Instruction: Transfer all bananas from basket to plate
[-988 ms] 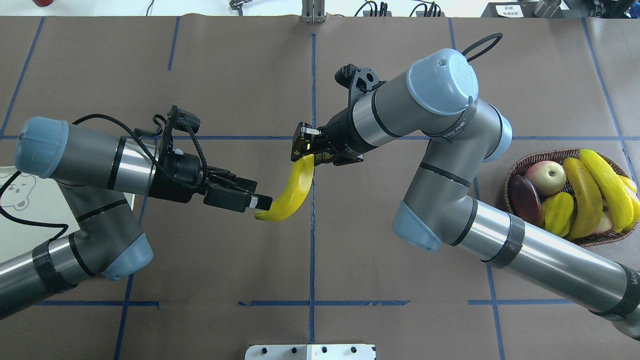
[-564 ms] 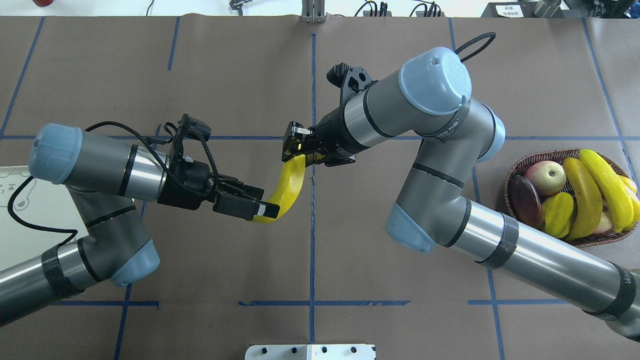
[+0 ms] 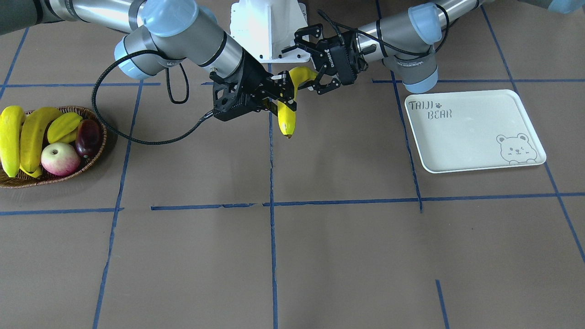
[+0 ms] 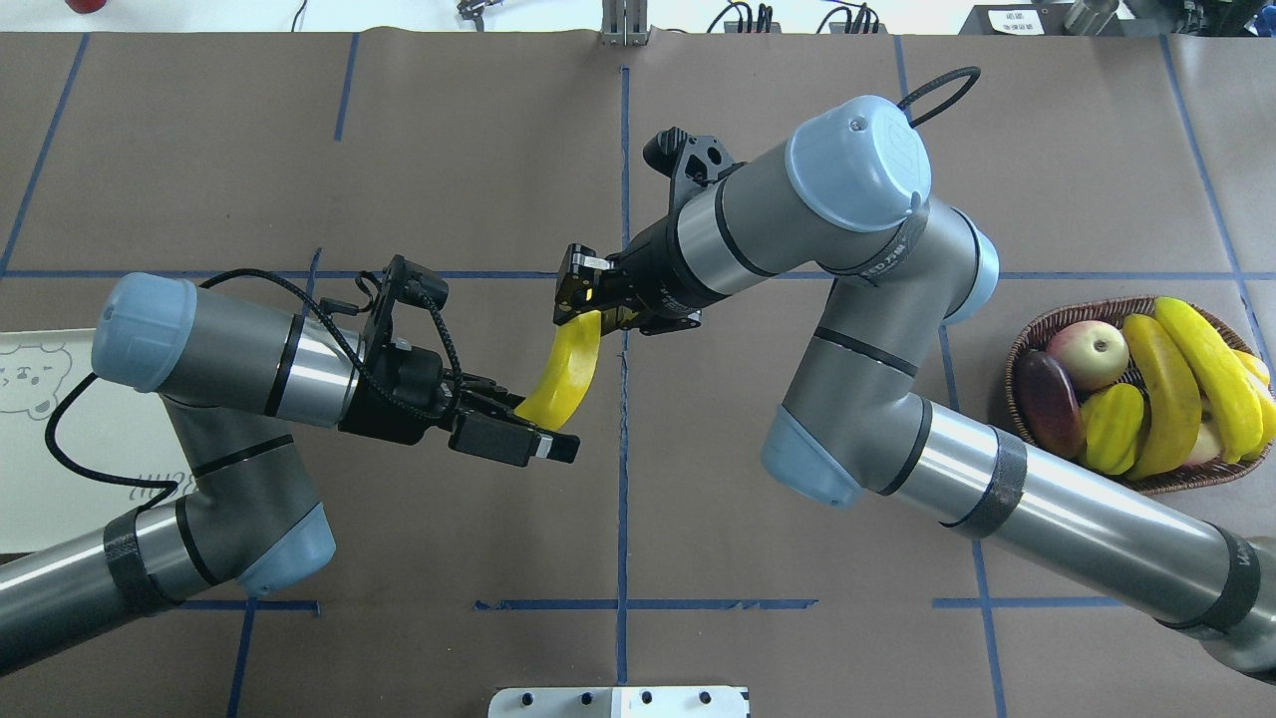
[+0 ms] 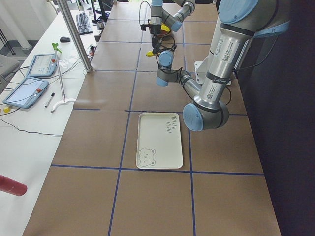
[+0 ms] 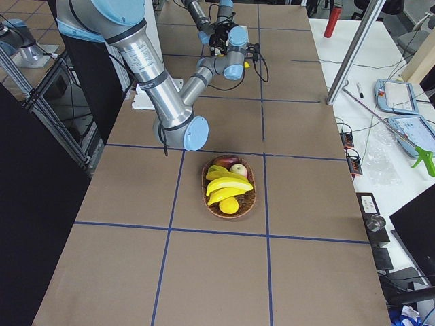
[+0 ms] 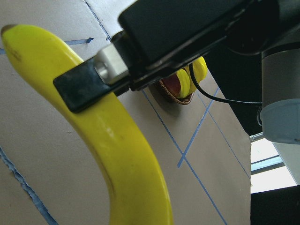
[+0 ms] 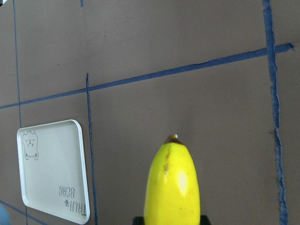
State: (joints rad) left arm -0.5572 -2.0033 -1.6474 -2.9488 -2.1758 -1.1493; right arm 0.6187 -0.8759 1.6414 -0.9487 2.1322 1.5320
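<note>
A yellow banana [image 4: 568,374] hangs above the middle of the table, dark tip down [image 3: 287,114]. My right gripper [image 4: 583,304] is shut on its lower part, and one pad presses the peel in the left wrist view [image 7: 84,86]. My left gripper [image 4: 523,419] stands open with its fingers on either side of the banana's other end [image 3: 308,67]. Two more bananas [image 4: 1161,394] [image 4: 1211,374] lie in the wicker basket [image 4: 1027,334] at the right. The plate [image 3: 475,137] holds nothing and lies partly under my left arm in the overhead view [image 4: 60,469].
The basket also holds an apple [image 4: 1092,354], a dark purple fruit [image 4: 1047,394] and a starfruit [image 4: 1115,424]. A black cable [image 3: 137,132] loops from my right wrist towards the table. The robot's white base [image 3: 269,27] stands behind both grippers.
My left arm has moved right, and its open fingers now straddle the banana's upper end. My right gripper has shifted slightly left with the banana.
</note>
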